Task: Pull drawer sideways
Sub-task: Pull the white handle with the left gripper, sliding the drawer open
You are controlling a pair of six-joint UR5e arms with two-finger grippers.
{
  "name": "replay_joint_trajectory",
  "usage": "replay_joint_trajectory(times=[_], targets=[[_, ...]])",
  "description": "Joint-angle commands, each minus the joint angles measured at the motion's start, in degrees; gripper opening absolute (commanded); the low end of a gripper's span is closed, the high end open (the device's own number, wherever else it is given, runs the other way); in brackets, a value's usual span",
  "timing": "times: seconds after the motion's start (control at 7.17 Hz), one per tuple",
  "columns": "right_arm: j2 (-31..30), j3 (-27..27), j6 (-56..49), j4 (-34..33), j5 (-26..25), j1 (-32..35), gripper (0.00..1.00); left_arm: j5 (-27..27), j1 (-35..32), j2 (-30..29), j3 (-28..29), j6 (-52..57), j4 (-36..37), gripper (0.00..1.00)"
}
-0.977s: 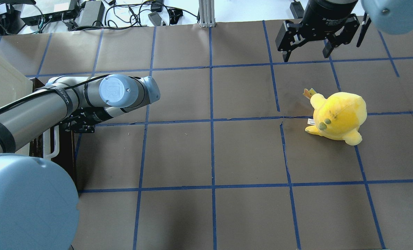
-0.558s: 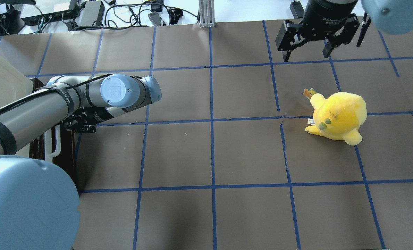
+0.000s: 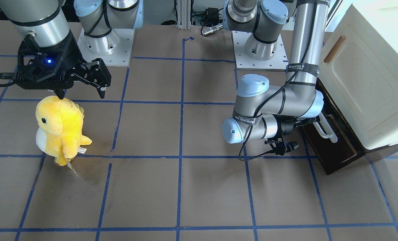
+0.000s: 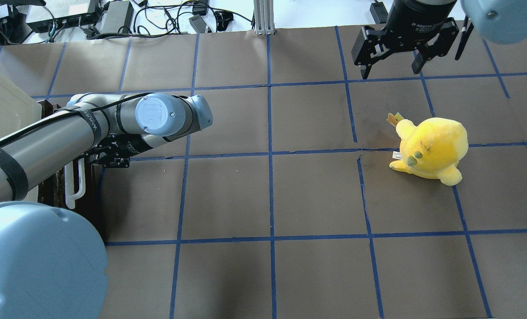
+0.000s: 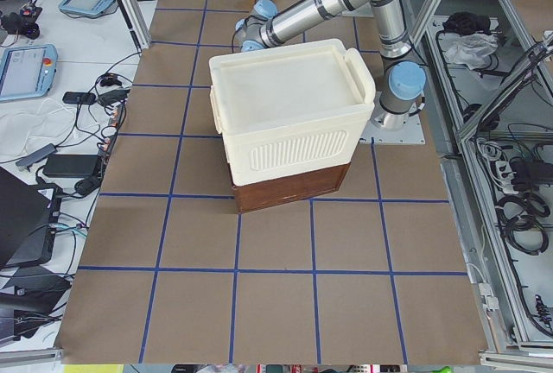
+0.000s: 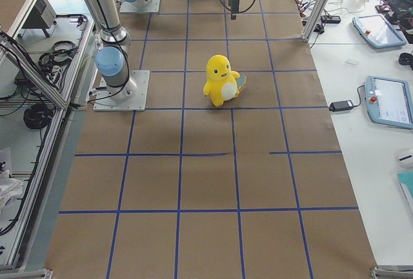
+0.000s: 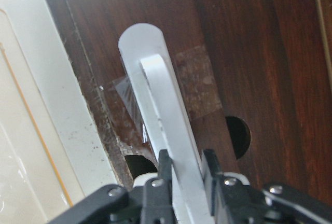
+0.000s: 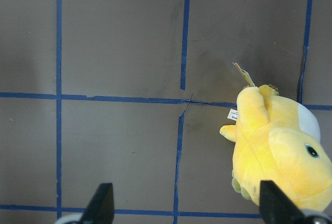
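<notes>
While the left claw [image 7: 187,157] pinches the white handle [image 7: 155,99] between its two fingers [image 7: 164,167], one pressed to each side of the bar, the drawer [image 3: 332,157] sits at the foot of the cream cabinet [image 3: 369,90] at the robot's left end of the tabletop [image 3: 185,194]. Its dark brown front faces the middle of the tabletop, and the left arm's bent wrist hangs just in front of it. How far the drawer stands out from the cabinet I cannot tell. The right claw [image 4: 390,66] is spread wide with nothing in it. It hangs above the tabletop near a yellow plush toy [image 3: 60,129], which stands upright on the brown paper, apart from both fingers and well away from the drawer.
</notes>
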Motion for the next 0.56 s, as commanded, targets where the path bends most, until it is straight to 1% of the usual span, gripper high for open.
replay_joint_trajectory(times=[0.0, 0.42], targets=[[0.0, 0.0, 0.0, 0.0, 0.0, 0.0, 1.00, -1.1, -1.1, -0.4, 0.7, 0.2, 0.0, 0.25], [0.0, 0.0, 0.0, 0.0, 0.0, 0.0, 1.00, -3.2, -2.7, -0.4, 1.7, 1.8, 1.5, 0.25]])
